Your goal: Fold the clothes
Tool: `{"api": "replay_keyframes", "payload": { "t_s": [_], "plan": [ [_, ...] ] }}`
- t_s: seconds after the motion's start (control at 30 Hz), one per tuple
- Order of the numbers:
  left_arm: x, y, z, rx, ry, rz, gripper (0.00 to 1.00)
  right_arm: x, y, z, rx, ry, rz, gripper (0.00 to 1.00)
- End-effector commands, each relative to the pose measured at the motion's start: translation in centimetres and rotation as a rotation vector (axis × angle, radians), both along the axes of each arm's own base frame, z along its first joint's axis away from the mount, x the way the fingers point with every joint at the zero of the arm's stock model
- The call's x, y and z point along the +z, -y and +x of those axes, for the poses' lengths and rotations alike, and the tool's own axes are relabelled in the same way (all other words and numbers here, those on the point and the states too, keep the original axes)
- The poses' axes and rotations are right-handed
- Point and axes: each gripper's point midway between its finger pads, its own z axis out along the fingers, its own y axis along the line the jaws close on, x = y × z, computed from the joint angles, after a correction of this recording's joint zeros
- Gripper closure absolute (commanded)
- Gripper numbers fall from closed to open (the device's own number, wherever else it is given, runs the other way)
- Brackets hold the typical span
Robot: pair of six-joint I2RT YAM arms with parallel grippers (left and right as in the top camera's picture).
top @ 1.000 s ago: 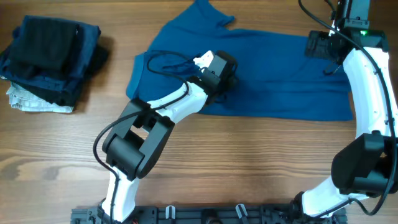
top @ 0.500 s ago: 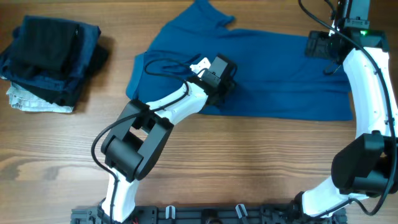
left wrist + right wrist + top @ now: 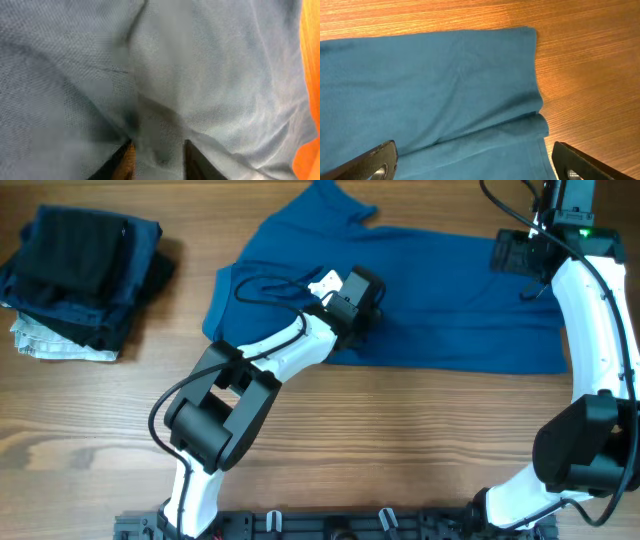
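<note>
Blue shirt point(image 3: 450, 290) flat on the tabletop point(image 3: 400, 440), across the upper middle and upper right of the overhead frame. One sleeve poking toward the top edge, body lying as a long band with its square end at right.

Left fingers point(image 3: 125, 165) down on the shirt near its lower edge, just right of the frame's centre. In the left wrist view, tips a narrow gap apart with a ridge of fabric rising between them; pinched or merely straddled, cannot tell.

Right fingers point(image 3: 370, 162) spread wide at the bottom corners of the right wrist view, over the shirt's right end, holding nothing. Beneath them a layered fold and the shirt's corner against bare wood.

At the far upper left of the overhead frame, well apart from the shirt, a pile point(image 3: 85, 260) of dark folded garments on a pale cloth point(image 3: 50, 345).
</note>
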Motion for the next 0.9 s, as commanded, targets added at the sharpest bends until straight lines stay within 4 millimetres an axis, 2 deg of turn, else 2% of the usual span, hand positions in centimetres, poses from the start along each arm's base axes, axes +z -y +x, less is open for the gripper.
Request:
{"api": "replay_keyframes", "payload": {
  "t_s": [0.0, 0.13, 0.17, 0.23, 0.33, 0.4, 0.57, 0.73, 0.87],
  "plan": [
    [-0.5, -0.2, 0.6, 0.019, 0.018, 0.009, 0.74, 0.0, -0.2, 0.1, -0.003, 0.006, 0.012, 0.01],
    [-1.0, -0.6, 0.2, 0.018, -0.003, 0.026, 0.73, 0.0, -0.2, 0.1, -0.003, 0.006, 0.012, 0.0],
    [-1.2, -0.7, -0.1, 0.018, -0.014, 0.035, 0.67, 0.0, -0.2, 0.1, -0.003, 0.005, 0.012, 0.0],
    [-1.4, -1.1, -0.3, 0.021, -0.027, 0.051, 0.64, 0.0, -0.2, 0.1, -0.003, 0.006, 0.012, 0.0],
    [-1.6, -1.6, -0.3, 0.035, -0.026, 0.076, 0.66, 0.0, -0.2, 0.1, -0.003, 0.006, 0.012, 0.0],
    [-1.7, -1.8, -0.2, 0.042, -0.021, 0.084, 0.71, 0.0, -0.2, 0.1, -0.003, 0.006, 0.012, 0.0],
    [-1.5, -1.8, 0.2, 0.051, -0.003, 0.085, 0.71, 0.0, -0.2, 0.1, -0.003, 0.005, 0.012, 0.0],
    [-2.2, -1.5, 0.5, 0.051, 0.004, 0.079, 0.71, 0.0, -0.2, 0.1, -0.003, 0.006, 0.012, 0.0],
    [-1.7, -1.1, 1.0, 0.052, 0.031, 0.055, 0.92, 0.0, -0.2, 0.1, -0.003, 0.006, 0.012, 0.0]
  ]
}}
